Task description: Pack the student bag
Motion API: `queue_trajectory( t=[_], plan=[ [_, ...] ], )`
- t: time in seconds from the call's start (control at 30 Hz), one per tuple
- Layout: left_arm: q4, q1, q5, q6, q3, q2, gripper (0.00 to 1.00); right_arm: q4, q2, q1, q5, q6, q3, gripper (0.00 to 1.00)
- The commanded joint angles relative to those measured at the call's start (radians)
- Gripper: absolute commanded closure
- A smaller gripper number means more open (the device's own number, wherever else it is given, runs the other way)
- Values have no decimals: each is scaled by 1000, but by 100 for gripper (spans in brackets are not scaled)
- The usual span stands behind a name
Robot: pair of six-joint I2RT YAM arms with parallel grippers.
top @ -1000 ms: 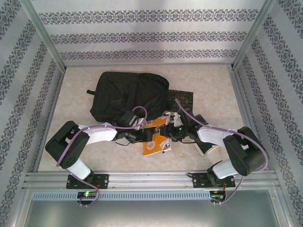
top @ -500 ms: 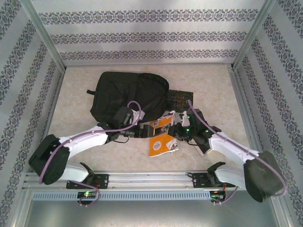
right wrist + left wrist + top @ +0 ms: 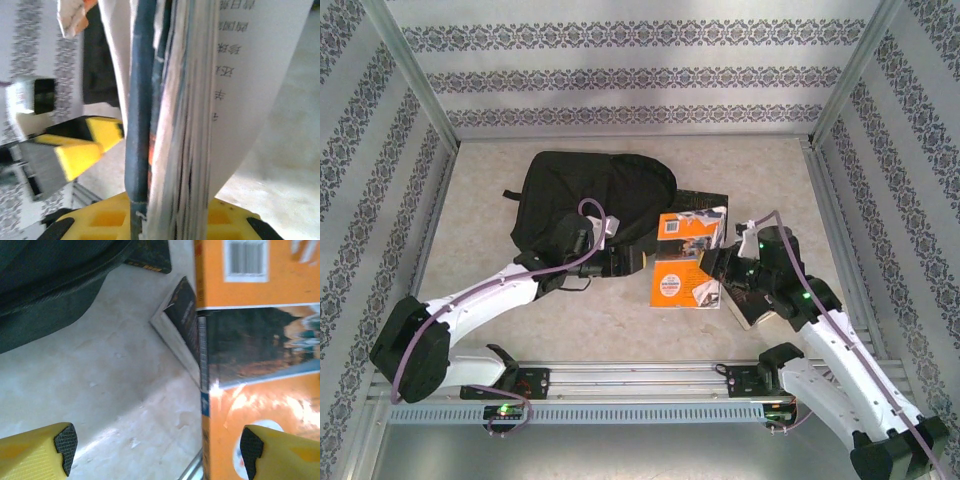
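Behind the left claw (image 3: 620, 262), bag (image 3: 590, 195): lies flat at the back of the tabletop (image 3: 570, 320); no open mouth can be made out from above
right claw (image 3: 723, 268): clamped on the orange book (image 3: 688, 258) by one edge, book tilted, cover facing up
left claw: wide, empty, just beside the book's left edge
risk: pages fan loose in the pinch, so the book may droop or slip; a corner may snag on bag fabric
room: bare tabletop near the arms; dark book (image 3: 705, 203) close behind; frame rail near on the right
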Motion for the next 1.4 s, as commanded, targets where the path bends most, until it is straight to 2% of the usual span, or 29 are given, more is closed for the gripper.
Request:
queue_trajectory(
  t=[0.0, 0.1, 0.23, 0.3, 0.4, 0.53, 0.67, 0.8, 0.83, 0.93, 1.0, 1.03, 1.13, 1.37],
  plan=[
    [151, 18, 92, -60, 54, 5, 12, 85, 3, -1, -127, -38, 63, 78],
    [257, 39, 165, -124, 61, 18, 12, 141, 20, 1, -185, -47, 86, 78],
    [503, 66, 269, -265, 29, 51, 12, 197, 40, 2, -230, -42, 89, 77],
    [621, 66, 310, -333, 16, 77, 14, 233, 47, 2, -241, -23, 79, 77],
    [781, 66, 357, -427, 2, 123, 22, 269, 59, 2, -257, -7, 68, 76],
    [928, 66, 384, -508, -10, 162, 40, 266, 67, 0, -238, -15, 75, 76],
    [987, 69, 387, -533, -19, 168, 71, 215, 75, -7, -179, -48, 92, 77],
    [1028, 79, 385, -551, -26, 162, 95, 202, 82, -16, -137, -50, 90, 76],
    [1042, 84, 378, -560, -26, 160, 100, 195, 82, -17, -115, -51, 91, 70],
    [1082, 103, 334, -588, -31, 145, 100, 155, 72, -17, -17, -52, 80, 48],
    [1095, 113, 293, -594, -31, 125, 100, 170, 58, -20, 17, -11, 51, 25],
    [1096, 117, 270, -593, -28, 114, 100, 201, 50, -23, 13, 27, 25, 19],
    [1067, 121, 202, -582, -11, 79, 100, 339, 36, -25, -26, 152, -49, 11],
    [945, 122, 21, -505, 51, -12, 100, 769, 26, 0, -33, 522, -225, 3]
  ],
)
